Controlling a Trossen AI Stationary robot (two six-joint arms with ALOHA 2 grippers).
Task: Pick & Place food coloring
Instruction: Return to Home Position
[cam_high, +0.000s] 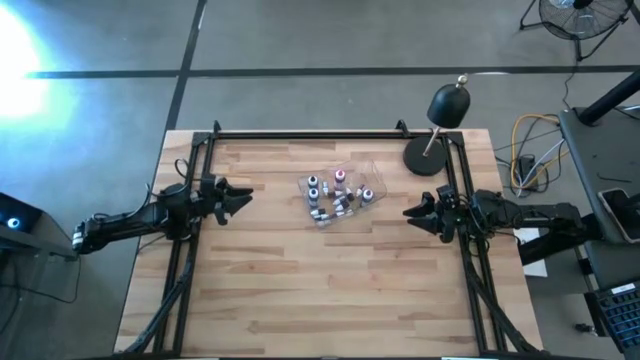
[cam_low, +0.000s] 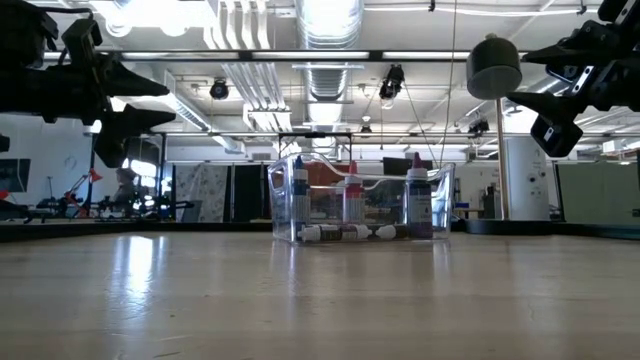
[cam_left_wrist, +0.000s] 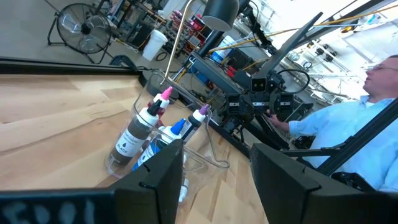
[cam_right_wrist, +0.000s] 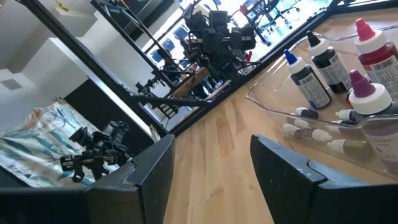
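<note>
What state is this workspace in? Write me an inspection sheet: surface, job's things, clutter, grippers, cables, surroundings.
Surface: light wooden plank table; no spill seen.
Job's things: small food coloring bottles, all in view inside the clear plastic tray; some stand upright, some lie flat.
Clutter: black dome-headed lamp on a round base, at the table's far right corner.
Grippers: left gripper at the left edge, jaws open, holding nothing; right gripper at the right edge, jaws open, holding nothing.
Cables: yellow and dark cables on the floor to the right of the table.
Surroundings: floor fan; person in a light blue shirt beyond the table.
</note>
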